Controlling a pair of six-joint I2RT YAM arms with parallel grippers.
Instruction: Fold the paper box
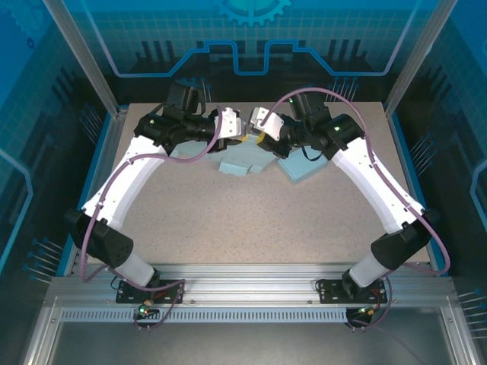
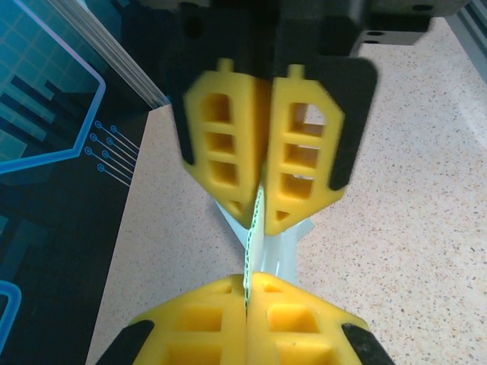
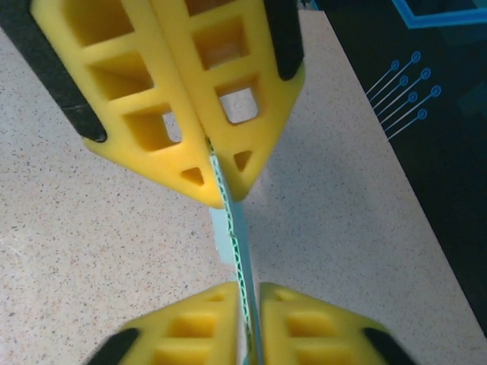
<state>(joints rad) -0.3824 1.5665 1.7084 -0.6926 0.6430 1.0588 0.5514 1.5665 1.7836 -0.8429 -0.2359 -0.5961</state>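
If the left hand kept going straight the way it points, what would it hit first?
The right hand, most likely: it faces the left hand head-on, close ahead, both pinching the same paper box edge.

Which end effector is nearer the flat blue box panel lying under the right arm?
Right. The right end effector sits just left of that panel; the left end effector is farther left, beyond it.

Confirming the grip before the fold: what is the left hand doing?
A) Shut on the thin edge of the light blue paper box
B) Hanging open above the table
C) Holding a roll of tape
A: in the left wrist view, the left hand presses its yellow fingers together on the thin edge of the paper box.
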